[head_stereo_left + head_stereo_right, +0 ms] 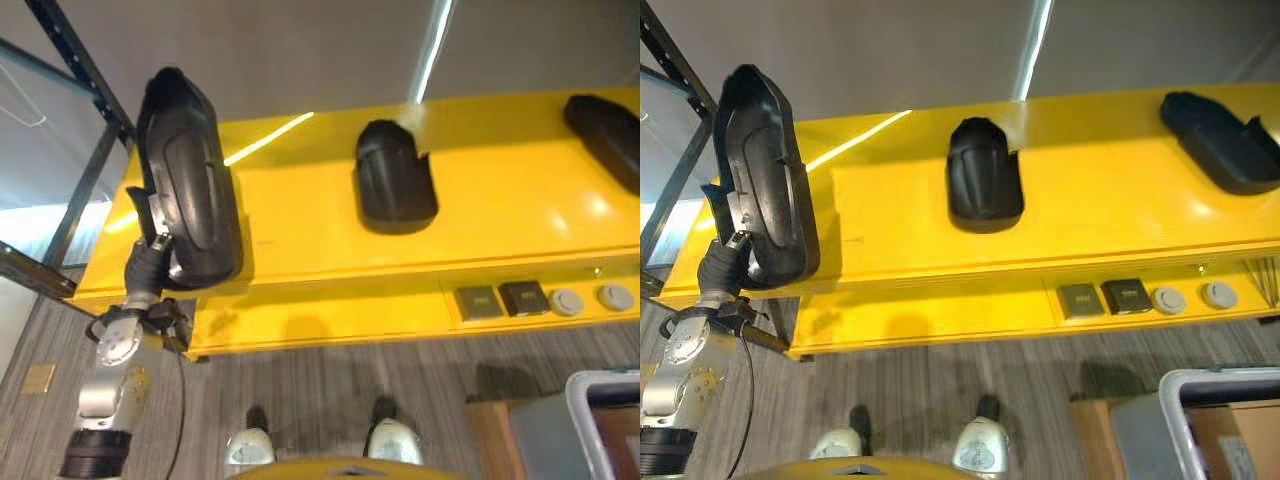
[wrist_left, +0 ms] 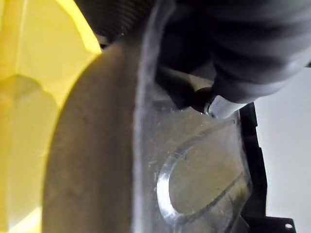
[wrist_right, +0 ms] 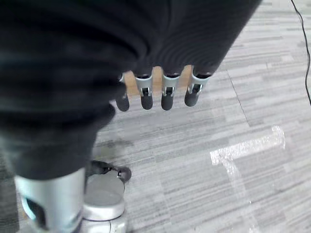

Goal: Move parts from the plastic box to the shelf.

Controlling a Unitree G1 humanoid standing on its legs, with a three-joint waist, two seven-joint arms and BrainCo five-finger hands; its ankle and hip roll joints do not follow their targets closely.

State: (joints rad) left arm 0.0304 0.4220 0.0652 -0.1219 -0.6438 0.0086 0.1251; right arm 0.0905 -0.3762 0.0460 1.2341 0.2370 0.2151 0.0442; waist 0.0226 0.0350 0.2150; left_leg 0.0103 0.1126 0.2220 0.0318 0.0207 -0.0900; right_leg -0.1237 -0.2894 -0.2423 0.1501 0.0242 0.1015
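I'm placing a black moulded part [image 1: 188,175], pinched in my left hand [image 1: 148,262], at the yellow shelf's [image 1: 300,225] left end, right hand [image 3: 160,92] hanging slack; next I'm judging a gentle lowering and release

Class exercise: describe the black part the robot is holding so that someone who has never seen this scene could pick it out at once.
Find the long yellow shelf and go to its left end. The held part is the long black shell there, gripped at its near end by the left hand. Unlike the two other black parts, it overhangs the shelf's near edge.
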